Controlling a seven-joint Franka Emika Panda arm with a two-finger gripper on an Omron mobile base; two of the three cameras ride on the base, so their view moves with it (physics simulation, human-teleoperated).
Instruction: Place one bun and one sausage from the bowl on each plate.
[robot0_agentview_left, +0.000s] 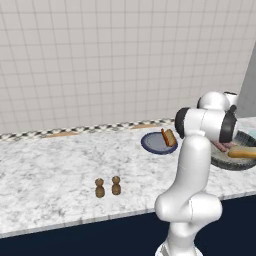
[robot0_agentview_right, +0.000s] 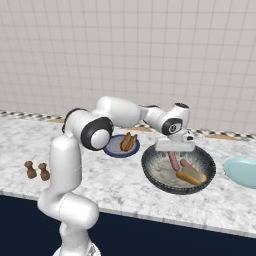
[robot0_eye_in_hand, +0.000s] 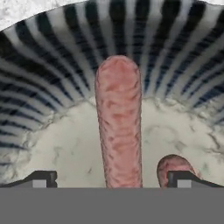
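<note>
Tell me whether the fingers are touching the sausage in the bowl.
Apart. In the hand view the open fingers stand on either side of the long sausage, with bare bowl floor showing between the left one and the sausage.

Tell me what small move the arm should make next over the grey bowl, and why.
Probably lower straight down and close on the sausage. The gripper is open above the bowl, with that sausage lying between its fingertips. The navy plate already holds a bun and a sausage, while the pale blue plate has nothing on it, so food from the bowl should go there.
</note>
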